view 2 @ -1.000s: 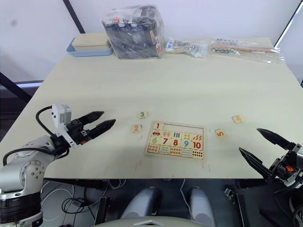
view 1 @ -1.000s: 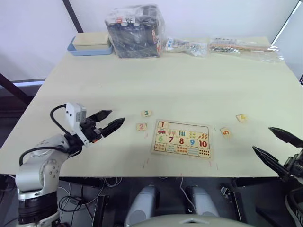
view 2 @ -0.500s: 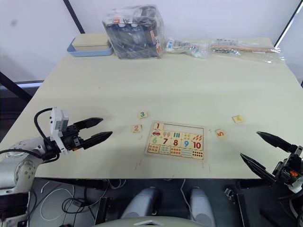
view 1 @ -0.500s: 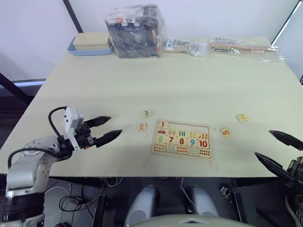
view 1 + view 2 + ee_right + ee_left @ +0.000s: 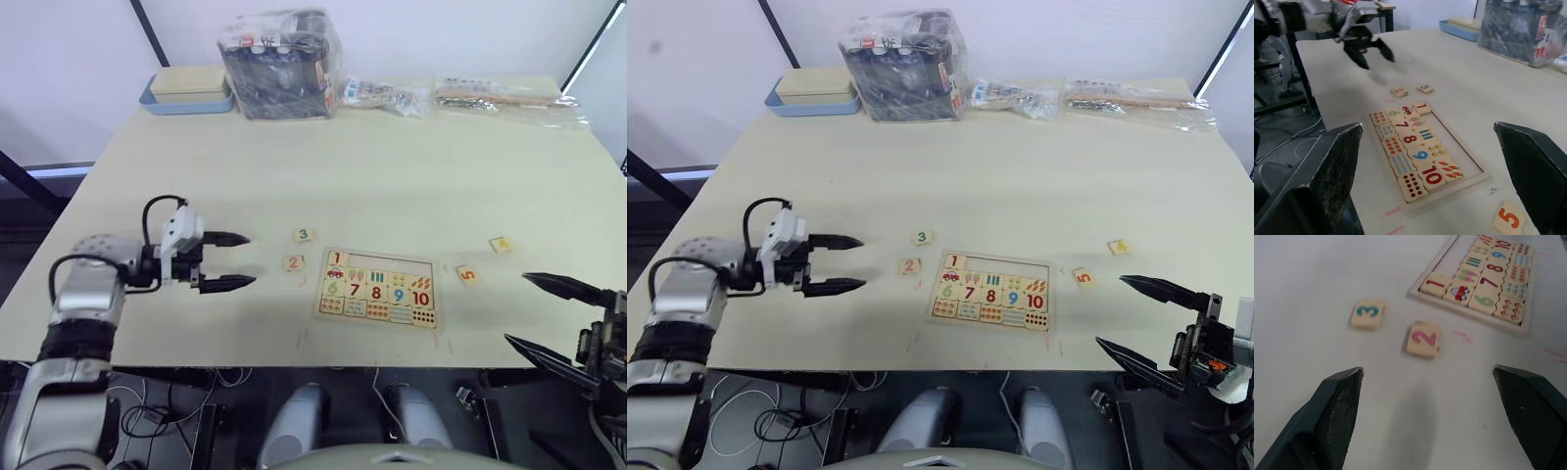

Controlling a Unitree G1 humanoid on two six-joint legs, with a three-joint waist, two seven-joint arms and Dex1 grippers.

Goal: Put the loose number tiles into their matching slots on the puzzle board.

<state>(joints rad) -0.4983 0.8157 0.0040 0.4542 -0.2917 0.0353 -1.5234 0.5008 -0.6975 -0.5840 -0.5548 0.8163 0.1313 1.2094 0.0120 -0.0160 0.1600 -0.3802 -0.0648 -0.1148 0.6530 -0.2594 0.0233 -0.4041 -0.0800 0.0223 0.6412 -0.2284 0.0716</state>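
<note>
- The left gripper (image 5: pixel 237 261) hovers low over the table (image 5: pixel 392 176), its 2 black fingers spread wide and holding nothing, pointed toward the tiles to its right.
- The 2 tile (image 5: pixel 293 262) lies flat just past those fingertips; the 3 tile (image 5: pixel 303 235) sits a little farther back, close to it but apart.
- The puzzle board (image 5: pixel 377 286) lies flat near the table's front edge, just right of the 2 tile. The 1 tile (image 5: pixel 336 258) is seated in the leftmost slot of the far row — the other 4 slots (image 5: pixel 397 265) in that row are bare wood. Below them come a row of pictures, then the numerals 6 to 10, then a row of dots.
- The 5 tile (image 5: pixel 467 274) rests on the table just right of the board, and the 4 tile (image 5: pixel 501 244) lies farther right and back.
- The right gripper (image 5: pixel 534 311) hangs at the table's front-right edge, fingers wide apart and empty, well apart from the 5 tile.
</note>
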